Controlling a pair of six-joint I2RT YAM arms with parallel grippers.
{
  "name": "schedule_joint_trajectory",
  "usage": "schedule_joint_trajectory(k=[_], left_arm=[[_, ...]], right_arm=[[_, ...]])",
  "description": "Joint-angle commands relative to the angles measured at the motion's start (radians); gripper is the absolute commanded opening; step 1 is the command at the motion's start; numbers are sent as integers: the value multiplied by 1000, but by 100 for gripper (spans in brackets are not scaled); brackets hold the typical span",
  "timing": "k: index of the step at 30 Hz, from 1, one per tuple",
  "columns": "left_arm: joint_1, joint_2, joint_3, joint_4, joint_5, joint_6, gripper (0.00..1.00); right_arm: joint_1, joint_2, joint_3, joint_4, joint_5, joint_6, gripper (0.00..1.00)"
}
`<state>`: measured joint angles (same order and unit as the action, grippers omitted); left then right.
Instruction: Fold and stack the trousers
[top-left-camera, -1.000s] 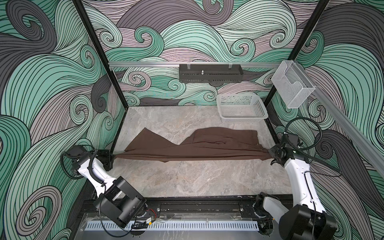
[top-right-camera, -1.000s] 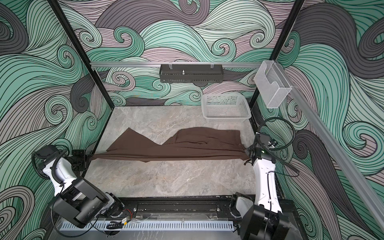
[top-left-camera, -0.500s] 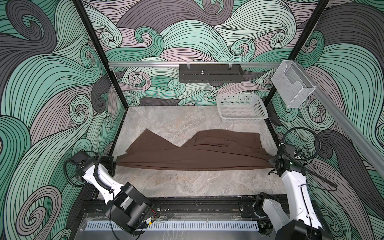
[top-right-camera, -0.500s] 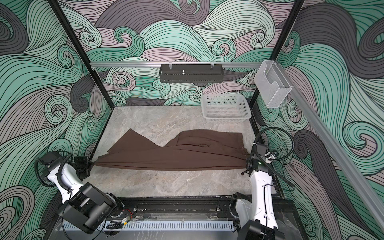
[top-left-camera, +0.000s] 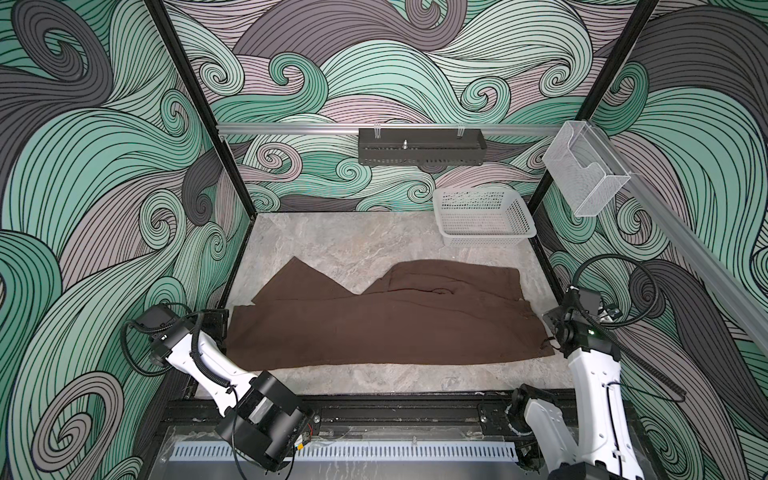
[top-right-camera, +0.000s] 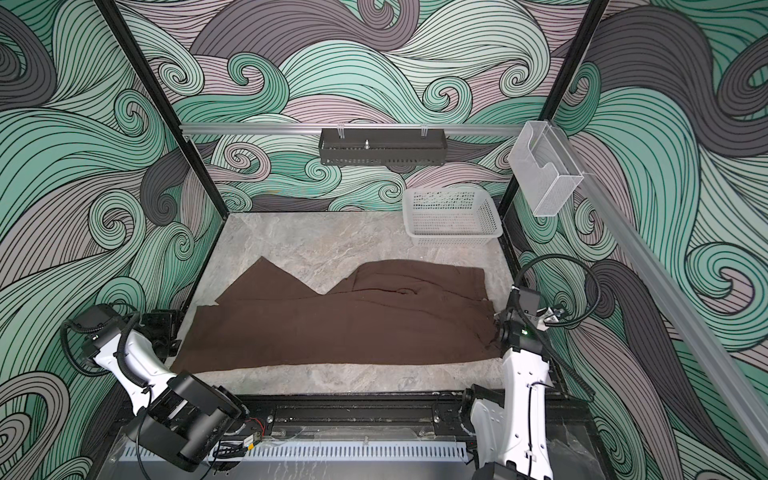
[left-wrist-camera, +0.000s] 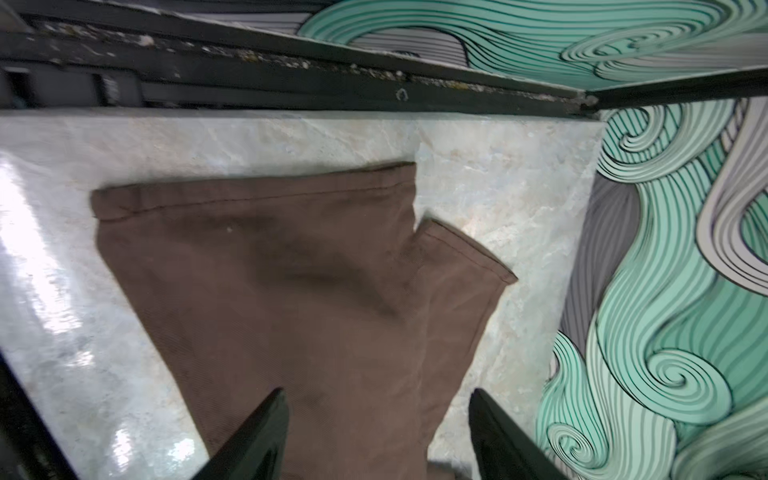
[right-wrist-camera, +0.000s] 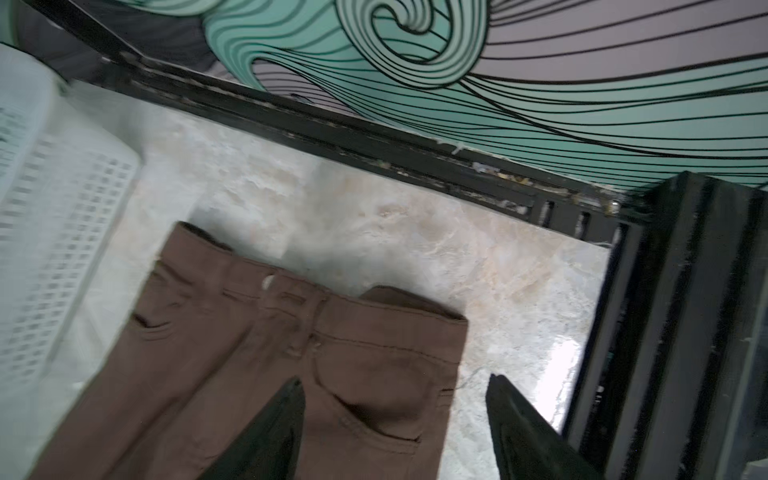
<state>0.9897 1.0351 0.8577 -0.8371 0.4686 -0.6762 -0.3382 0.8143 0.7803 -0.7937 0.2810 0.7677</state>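
The dark brown trousers (top-left-camera: 386, 328) (top-right-camera: 340, 328) lie flat across the marble table, waist at the right, leg hems at the left. One leg runs along the front; the other angles off toward the back left. My left gripper (top-left-camera: 219, 328) (top-right-camera: 165, 332) sits at the hem end, open. In the left wrist view its fingers (left-wrist-camera: 266, 428) straddle the leg fabric (left-wrist-camera: 291, 291) without pinching it. My right gripper (top-left-camera: 550, 330) (top-right-camera: 498, 328) is open at the waist end. In the right wrist view one of its fingers is over the pocket area (right-wrist-camera: 365, 374), the other over bare table.
A white mesh basket (top-left-camera: 490, 240) (top-right-camera: 455, 239) (right-wrist-camera: 54, 208) stands at the back right, just behind the waist. A black tray (top-left-camera: 419, 151) and a clear holder (top-left-camera: 582, 174) hang on the rails. Black frame rails border the table's left, right and front edges.
Both grippers dragged the stretched trousers toward the front, then opened and let go. The cloth now lies spread flat, wider than before.
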Motion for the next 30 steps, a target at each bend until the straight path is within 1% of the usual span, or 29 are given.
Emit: schedule_joint_trajectory(k=[1, 3, 5, 8, 12, 17, 21, 25, 30], left_arm=[[-107, 31, 82, 61, 88, -20, 72], [-212, 68, 134, 74, 50, -5, 72], [-310, 128, 176, 106, 46, -2, 71], [-419, 238, 254, 108, 36, 32, 70], [-532, 376, 358, 101, -4, 85, 70], [-667, 596, 526, 71, -58, 138, 73], [-721, 758, 660, 33, -97, 162, 74], [-733, 895, 779, -3, -150, 158, 74], [-768, 1049, 954, -92, -276, 167, 72]], right_arm=[[45, 75, 82, -5, -161, 54, 72], [105, 144, 110, 10, -209, 56, 72], [172, 204, 117, 53, -247, 58, 72], [238, 271, 105, 130, -281, 55, 71], [281, 364, 108, 192, -316, 18, 71], [304, 492, 142, 237, -349, -27, 71], [303, 564, 179, 242, -342, -49, 71], [302, 622, 221, 246, -341, -59, 72], [303, 662, 246, 256, -330, -60, 72]])
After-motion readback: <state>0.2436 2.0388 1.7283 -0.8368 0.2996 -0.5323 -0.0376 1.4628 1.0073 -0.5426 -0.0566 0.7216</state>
